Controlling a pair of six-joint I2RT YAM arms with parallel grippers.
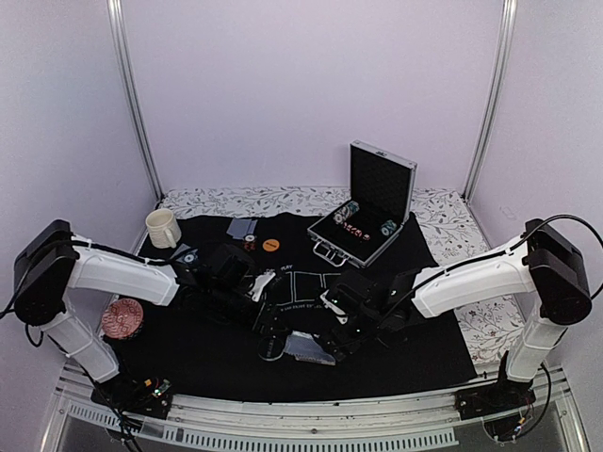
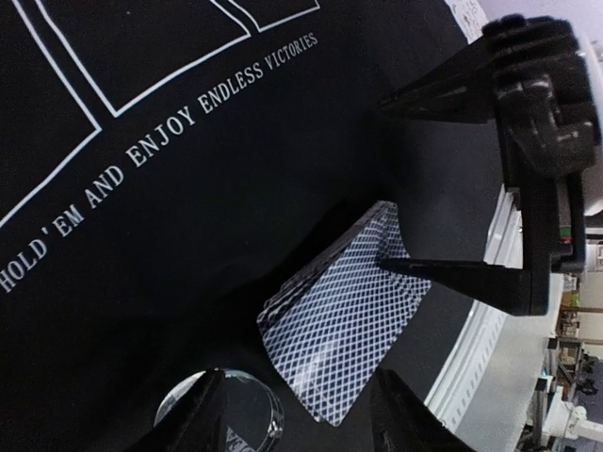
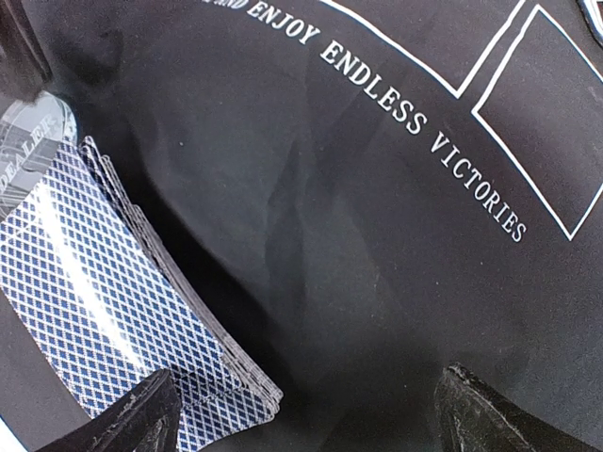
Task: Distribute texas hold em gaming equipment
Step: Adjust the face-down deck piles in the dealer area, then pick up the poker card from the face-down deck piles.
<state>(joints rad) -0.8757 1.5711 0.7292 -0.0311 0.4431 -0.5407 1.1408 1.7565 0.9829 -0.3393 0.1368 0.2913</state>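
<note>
Card-dealing step, I judge: my right claw (image 3: 316, 414) hangs open over the deck (image 2: 339, 330) on the black mat (image 1: 188, 363), and my left claw (image 2: 297, 424) is open, empty, just beside. Next I need to pinch only the top card. I count one deck, one clear dealer disc (image 3: 28, 151), one orange disc (image 1: 270, 245).

We count one mug (image 1: 162, 227), one open case (image 1: 363, 212), one orange disc (image 1: 270, 245), one clear round disc (image 2: 226, 414) and one pink patterned disc (image 1: 122, 318). The cards lie in two piles: a near pile (image 2: 334, 330) and a far pile (image 1: 243, 227).
</note>
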